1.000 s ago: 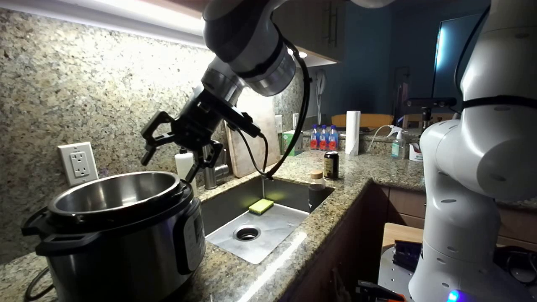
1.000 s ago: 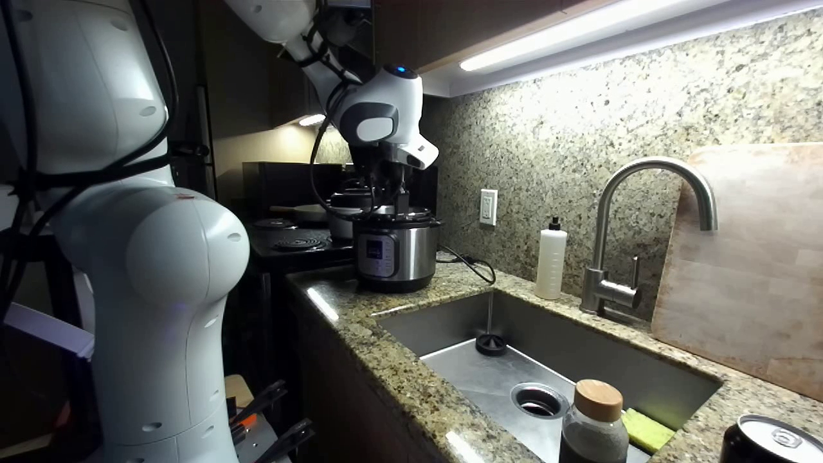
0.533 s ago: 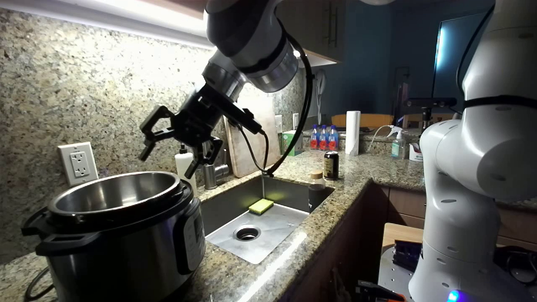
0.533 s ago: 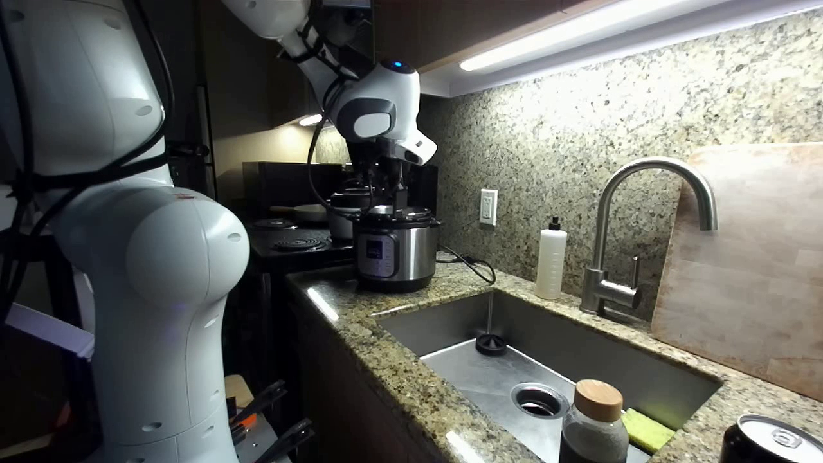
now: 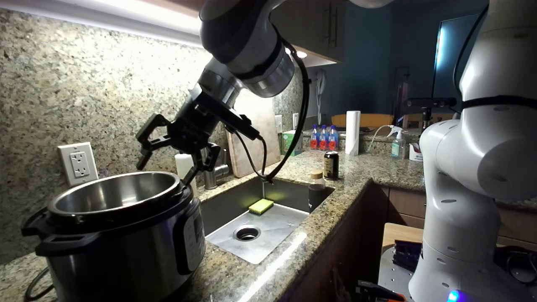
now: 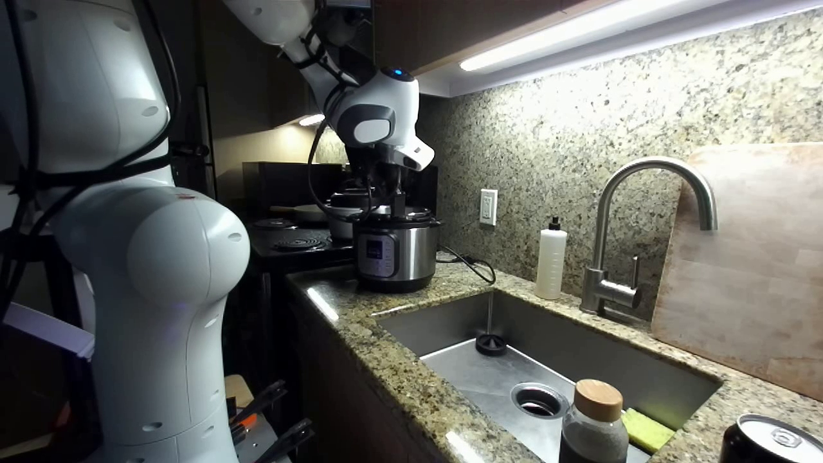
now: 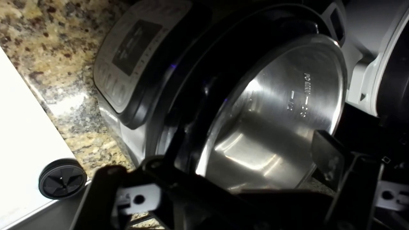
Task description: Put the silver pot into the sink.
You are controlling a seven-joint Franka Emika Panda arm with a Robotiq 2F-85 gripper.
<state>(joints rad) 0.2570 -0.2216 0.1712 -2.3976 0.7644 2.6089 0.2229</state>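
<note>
The silver pot point(image 5: 121, 191) is the steel inner pot sitting in a black and steel pressure cooker point(image 5: 126, 260). Its shiny inside point(image 7: 262, 137) fills the middle of the wrist view. My gripper point(image 5: 164, 173) is open and empty, tilted just above the pot's rim. One fingertip overlaps the cooker's black rim in an exterior view; I cannot tell if it touches. In the wrist view the fingers point(image 7: 250, 139) stand apart across the pot opening. In an exterior view the gripper point(image 6: 397, 204) is partly hidden above the cooker point(image 6: 411, 254). The steel sink point(image 5: 277, 230) lies beside the cooker.
The sink point(image 6: 469, 373) holds a yellow sponge point(image 5: 261, 206), a wooden-capped bottle point(image 6: 598, 402) and a black strainer point(image 6: 491, 344). A white squeeze bottle point(image 6: 551, 260), faucet point(image 6: 601, 257) and cutting board point(image 6: 739, 270) stand behind it. A black can point(image 5: 331, 165) stands on the counter.
My gripper has hardly moved. It stays open. The pot and cooker have not moved.
</note>
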